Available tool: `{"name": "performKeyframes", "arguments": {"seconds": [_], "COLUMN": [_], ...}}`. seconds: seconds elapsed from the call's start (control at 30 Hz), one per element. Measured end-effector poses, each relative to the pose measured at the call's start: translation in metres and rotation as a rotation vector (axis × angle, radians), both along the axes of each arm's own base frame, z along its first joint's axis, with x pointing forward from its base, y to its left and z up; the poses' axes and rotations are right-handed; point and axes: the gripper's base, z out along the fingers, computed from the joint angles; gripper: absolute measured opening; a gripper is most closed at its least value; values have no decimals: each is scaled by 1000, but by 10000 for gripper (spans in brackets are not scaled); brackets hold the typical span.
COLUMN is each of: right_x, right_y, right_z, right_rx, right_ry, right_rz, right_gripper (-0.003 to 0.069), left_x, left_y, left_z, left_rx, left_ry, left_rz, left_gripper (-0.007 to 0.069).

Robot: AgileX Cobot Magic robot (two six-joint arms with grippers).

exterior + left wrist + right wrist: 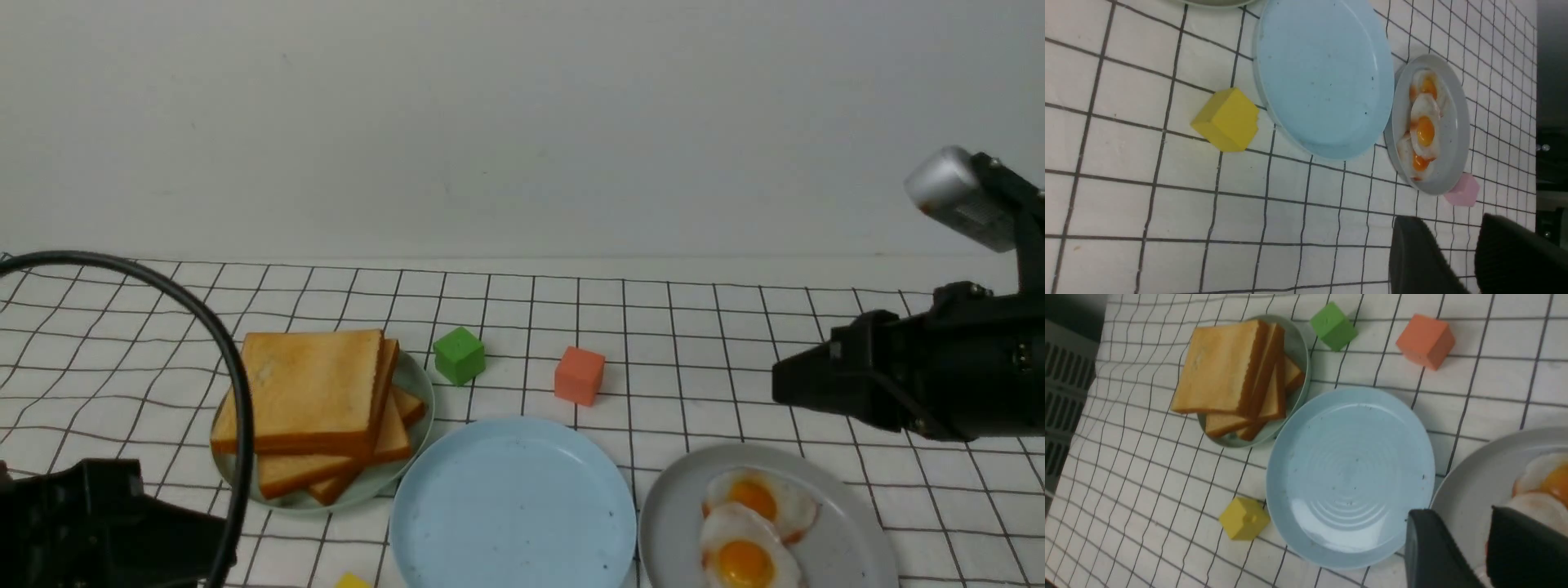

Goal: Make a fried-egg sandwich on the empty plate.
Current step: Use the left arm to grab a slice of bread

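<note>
The empty plate point(513, 506), pale blue with tiny specks, lies bare at the front centre of the checked cloth. Left of it, several golden toast slices point(314, 392) are stacked on a sage-green plate point(412, 377). To the right, fried eggs point(755, 523) rest on a grey plate point(678, 523). A fried-egg sandwich is not in view. My left gripper point(1447, 220) hovers open over bare cloth near the front, nothing between its fingers. Over the grey plate's rim beside the eggs, my right gripper point(1455, 512) is open and holds nothing.
A green cube point(459, 354) and an orange cube point(579, 375) sit behind the blue plate. A yellow cube point(1227, 119) lies in front of it and a pink cube point(1462, 191) by the grey plate. A black cable point(220, 351) arcs at the left.
</note>
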Motion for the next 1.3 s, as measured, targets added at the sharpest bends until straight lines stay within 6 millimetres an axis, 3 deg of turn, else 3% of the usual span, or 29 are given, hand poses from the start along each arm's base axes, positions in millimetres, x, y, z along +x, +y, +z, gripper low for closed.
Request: {"name": "performKeyframes", "arguments": {"seconds": [0.33,0.47,0.67,0.93,1.17,1.3], "right_x": [-7,-11,-12,-13,-14,-17], "right_y": [3,4,4,7,8,8], "right_z": [-2,-4,-5,-3,-3,-3], "right_rx": [-19,-38,-65,-37,-36,-35], "right_ry": [47,70,46,35,36,53], "right_rz": [86,137,183,209,229,246], "right_gripper": [273,332,424,442,442,442], "left_x": [43,82,138,210,241,255], "left_y": [5,18,54,86,97,96], "left_z": [-23,-36,-47,-59,-69,-79], "left_rx": [39,49,-37,67,125,179], "left_ry": [79,171,201,189,166,89], "left_rz": [43,54,103,93,77,2], "left_gripper": [238,238,238,277,372,386]}}
